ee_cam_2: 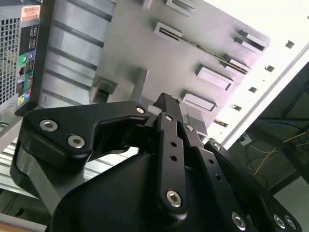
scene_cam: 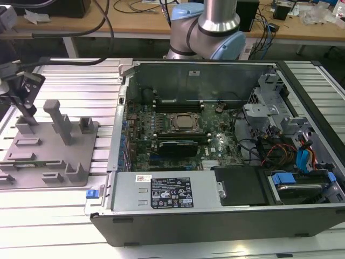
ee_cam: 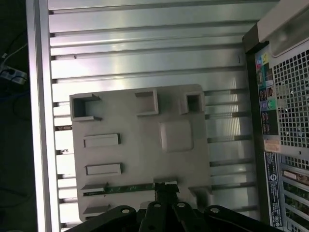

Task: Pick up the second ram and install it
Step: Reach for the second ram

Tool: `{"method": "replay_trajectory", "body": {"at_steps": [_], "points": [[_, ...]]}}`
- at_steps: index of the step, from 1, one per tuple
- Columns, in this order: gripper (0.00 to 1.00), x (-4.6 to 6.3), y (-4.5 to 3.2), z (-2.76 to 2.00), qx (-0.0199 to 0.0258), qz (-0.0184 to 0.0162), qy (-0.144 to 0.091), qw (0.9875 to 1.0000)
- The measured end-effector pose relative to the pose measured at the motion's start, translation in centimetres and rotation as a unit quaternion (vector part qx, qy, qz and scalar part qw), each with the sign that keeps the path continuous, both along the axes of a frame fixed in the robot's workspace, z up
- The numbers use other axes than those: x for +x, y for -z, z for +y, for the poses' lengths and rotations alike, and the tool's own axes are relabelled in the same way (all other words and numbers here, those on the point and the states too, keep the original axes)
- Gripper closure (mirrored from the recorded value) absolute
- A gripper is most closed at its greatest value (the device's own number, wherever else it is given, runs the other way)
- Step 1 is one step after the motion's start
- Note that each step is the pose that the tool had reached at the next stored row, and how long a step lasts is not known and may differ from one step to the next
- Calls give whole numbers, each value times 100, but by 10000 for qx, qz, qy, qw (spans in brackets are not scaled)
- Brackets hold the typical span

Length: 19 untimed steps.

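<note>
- Hovering high at the exterior view's far left, the gripper point(scene_cam: 28, 114) sits over the left edge of the grey holder tray point(scene_cam: 54, 174).
- Gripper state: fully shut, clamped on nothing. Its tip is mostly hidden by its own black body in both wrist views.
- The second ram point(ee_cam: 120, 189) stands on edge in a slot near one edge of the tray point(ee_cam: 145, 154), in the first wrist view. It shows as a thin green strip.
- The gripper point(ee_cam: 166, 189) is well above that strip. It is not touching it.
- Ram is not yet lifted out of the tray.
- The second wrist view shows the gripper point(ee_cam_2: 159, 108) high above the tray point(ee_cam_2: 145, 48), with raised rectangular pockets spread beyond it.
- The tray lies flat on the ribbed aluminium table point(scene_cam: 70, 81), just beside the open computer case point(scene_cam: 215, 218).
- Several upright posts point(scene_cam: 56, 121) rise from the tray, between the gripper and the case.
- Inside the case the green motherboard point(scene_cam: 215, 143) lies flat, with the square silver processor point(scene_cam: 186, 123) near its middle.
- A grey panel with a black label point(scene_cam: 170, 193) runs along the case's near wall.
- The arm base point(scene_cam: 207, 27) stands behind the case's far wall.
- At the exterior view's right is a drive bay with blue tabs point(scene_cam: 284, 179) and loose cables.
</note>
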<state>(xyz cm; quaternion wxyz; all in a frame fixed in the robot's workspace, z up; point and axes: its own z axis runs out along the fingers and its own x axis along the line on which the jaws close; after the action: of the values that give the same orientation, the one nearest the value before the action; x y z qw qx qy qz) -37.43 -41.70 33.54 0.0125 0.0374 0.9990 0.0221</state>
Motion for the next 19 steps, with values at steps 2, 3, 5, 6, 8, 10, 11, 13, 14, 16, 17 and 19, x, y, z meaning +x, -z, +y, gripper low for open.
{"method": "replay_trajectory", "body": {"at_steps": [2, 3, 5, 6, 8, 10, 11, 13, 14, 16, 17, 19], "points": [[92, -41, 20, -6, 0, 0, 0, 10000], [92, -78, 36, -11, 0, 0, 1, 10000], [92, -198, 87, -33, 0, -1, 0, 10000], [92, -245, 103, -45, 0, 0, 0, 10000], [92, -288, 131, -86, 1, -1, 0, 10000], [92, -298, 141, -115, 0, 0, 0, 10000], [92, -303, 148, -131, 0, 0, 0, 10000], [92, -315, 168, -153, 0, 0, 1, 10000], [92, -319, 175, -157, 0, 0, 1, 10000], [92, -319, 176, -157, 0, 0, 0, 10000], [92, -319, 176, -157, 0, 0, 0, 10000], [92, -319, 176, -157, 0, 0, 0, 10000]]}}
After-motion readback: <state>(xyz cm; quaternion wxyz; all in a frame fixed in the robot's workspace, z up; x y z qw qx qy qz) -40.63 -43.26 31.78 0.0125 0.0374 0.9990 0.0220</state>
